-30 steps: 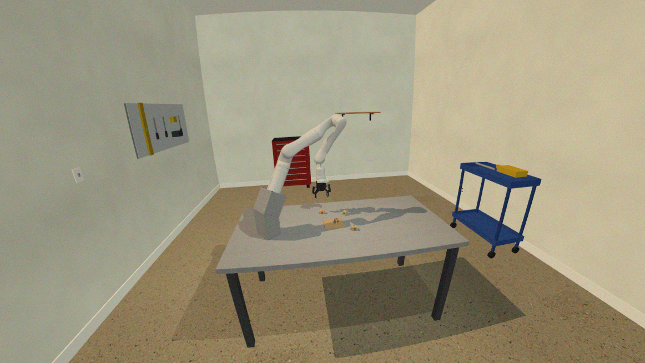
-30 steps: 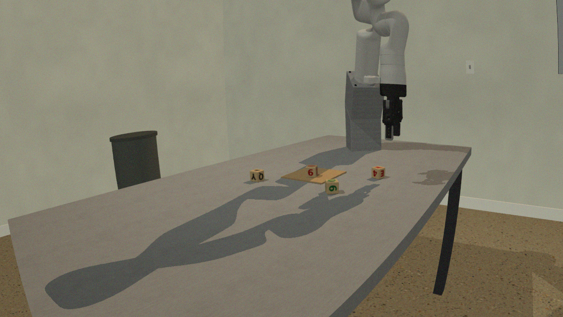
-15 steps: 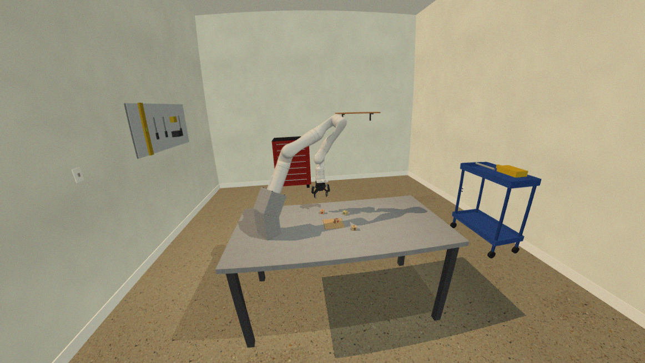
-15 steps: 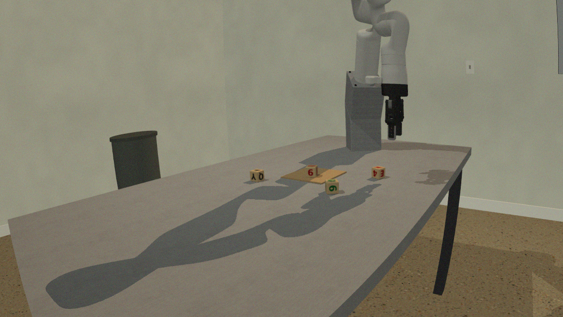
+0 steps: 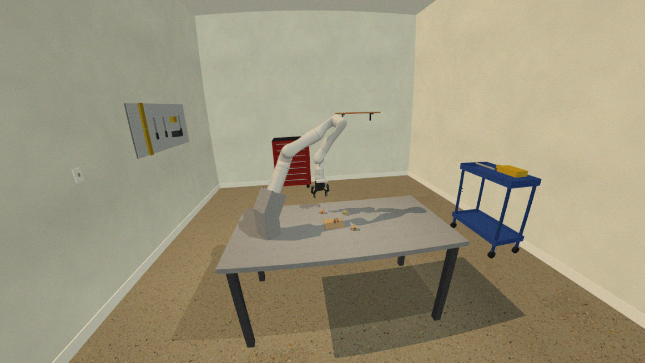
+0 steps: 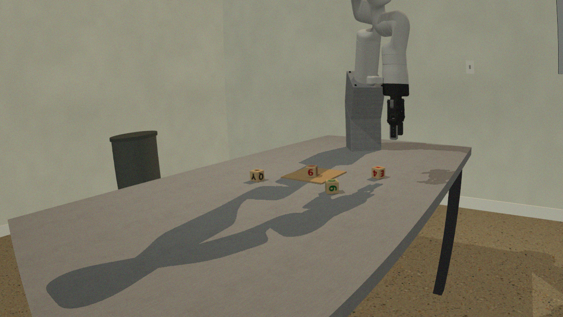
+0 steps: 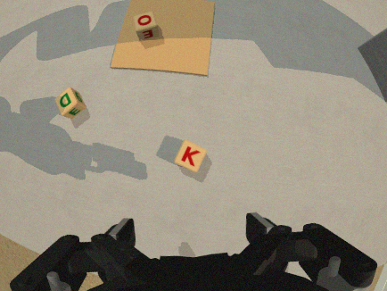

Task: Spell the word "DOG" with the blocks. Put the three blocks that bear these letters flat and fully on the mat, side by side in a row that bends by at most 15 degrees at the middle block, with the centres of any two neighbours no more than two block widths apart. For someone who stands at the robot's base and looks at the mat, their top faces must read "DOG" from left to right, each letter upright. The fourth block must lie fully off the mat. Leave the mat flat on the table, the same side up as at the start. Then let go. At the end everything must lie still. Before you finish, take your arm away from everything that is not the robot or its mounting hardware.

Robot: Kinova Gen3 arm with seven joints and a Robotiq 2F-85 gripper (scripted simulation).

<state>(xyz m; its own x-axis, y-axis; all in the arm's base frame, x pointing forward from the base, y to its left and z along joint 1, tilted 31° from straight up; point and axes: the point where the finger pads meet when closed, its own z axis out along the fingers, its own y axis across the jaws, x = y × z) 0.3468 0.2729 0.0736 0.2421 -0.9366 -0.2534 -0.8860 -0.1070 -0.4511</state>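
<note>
Tan square mat (image 5: 328, 226) (image 6: 333, 173) (image 7: 178, 58) lies flat on the grey rectangular desk (image 5: 383, 241) (image 6: 307, 260) (image 7: 290, 134), and you can take it as your landmark. On it, toward the edge away from the robot's base, you have the pale wooden cube with a red O on top (image 5: 336, 221) (image 6: 311, 171) (image 7: 145, 24).

Near the mat, off its far left side as the robot faces it, sits the pale wooden cube with a green D on top (image 5: 345, 212) (image 6: 332, 186) (image 7: 69, 103). To the mat's left you see the pale wooden cube with a red K on top (image 5: 322, 211) (image 6: 378, 172) (image 7: 191, 155). Off the mat's far right side is the pale wooden cube with black Q and Y on its sides (image 5: 354, 227) (image 6: 257, 175); you can't read its top letter here. So only the O cube is on the mat, and your DOG row is unmade.

Your black two-finger hand (image 5: 320, 196) (image 6: 396, 135) (image 7: 190, 229) is wide open with nothing in it, raised to the mat's left and touching no cube. Farther from the mat, on the base side, stands the grey angular pedestal (image 5: 268, 221) (image 6: 362, 114). Well beyond the mat and desk, you have a blue metal cart (image 5: 487, 176).

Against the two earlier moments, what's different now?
The open gripper shifted slightly right in the exterior view, slightly left in the top view. Nothing was grasped or released. The K block, D block, O block, fourth block and mat stayed put.
</note>
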